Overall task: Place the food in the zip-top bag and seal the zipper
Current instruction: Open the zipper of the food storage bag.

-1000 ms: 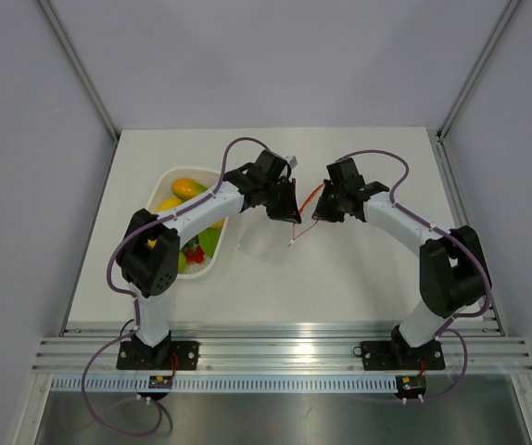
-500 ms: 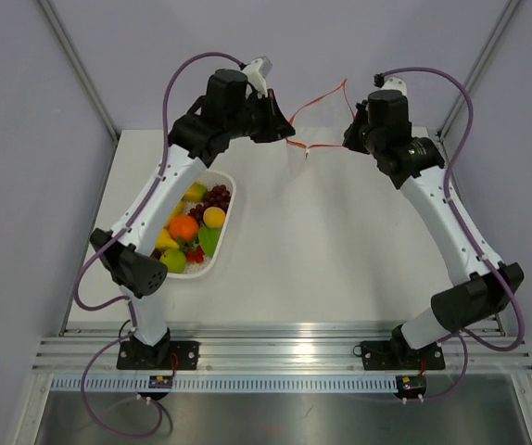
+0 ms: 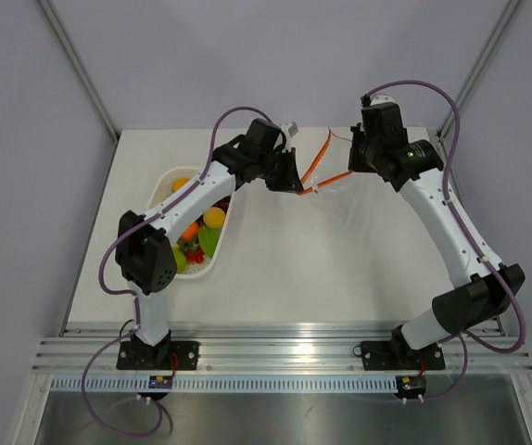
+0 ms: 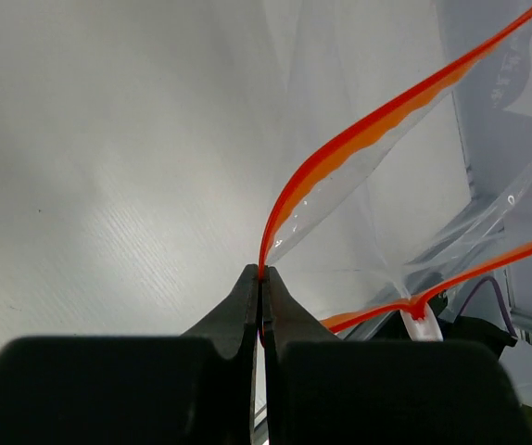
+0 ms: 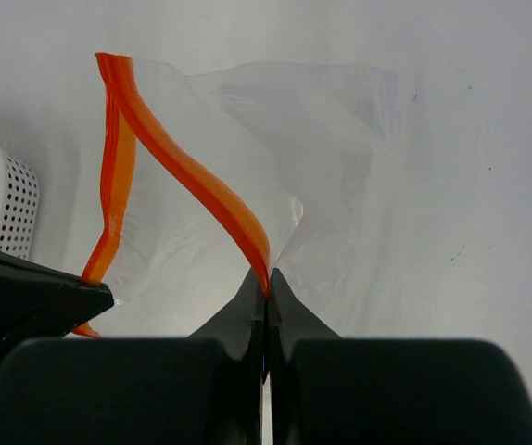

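Lowered since the frame half a second earlier: left end effector point(image 3: 296, 183) down from high above the far tabletop point(image 3: 340, 278) edge to a position to the right of the far part of the white perforated basket point(image 3: 166, 182); right end effector point(image 3: 353, 165) down by a smaller amount. Zip-top bag point(image 3: 338, 197) brought down with both.

Present position of the zip-top bag: held up between the two end effectors, over the far middle of the tabletop. Contact of its lower edge with the tabletop: cannot tell.

Left end effector: pressed together, pinching one lip of the zipper point(image 3: 319, 159) at the fingertips. Right end effector: pressed together likewise, pinching the other red-orange lip.

Mouth of the bag drawn apart, with the two lips bowed away from each other and joined at one corner. Clear, crinkled body hanging below the zipper.

Food point(image 3: 209, 222) in the basket at the left of the tabletop, apart from the bag.
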Controlling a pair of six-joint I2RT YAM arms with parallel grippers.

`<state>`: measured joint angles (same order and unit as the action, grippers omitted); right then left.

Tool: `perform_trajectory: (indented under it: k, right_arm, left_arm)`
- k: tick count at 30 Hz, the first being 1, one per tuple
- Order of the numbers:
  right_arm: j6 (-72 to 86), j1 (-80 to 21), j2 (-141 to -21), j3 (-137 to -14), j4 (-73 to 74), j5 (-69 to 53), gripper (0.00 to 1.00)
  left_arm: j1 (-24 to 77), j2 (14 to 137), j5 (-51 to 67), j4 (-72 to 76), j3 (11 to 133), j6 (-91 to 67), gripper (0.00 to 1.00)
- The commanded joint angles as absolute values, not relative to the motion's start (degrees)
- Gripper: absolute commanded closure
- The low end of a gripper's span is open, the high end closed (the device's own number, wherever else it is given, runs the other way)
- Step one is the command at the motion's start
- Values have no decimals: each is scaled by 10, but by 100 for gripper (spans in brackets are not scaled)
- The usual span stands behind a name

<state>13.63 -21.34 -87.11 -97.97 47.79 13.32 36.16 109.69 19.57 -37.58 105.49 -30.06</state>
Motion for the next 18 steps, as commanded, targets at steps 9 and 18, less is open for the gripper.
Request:
perform_trajectory:
  k: [9,18]
  right_arm:
    - [163,-262,-917,-855,401,70,100]
    - [210,-301,-972,-842,357,75,100]
  left_arm:
    - [296,1030,215,-325,870,-272,100]
    - [296,1033,210,-326,824,-265,57]
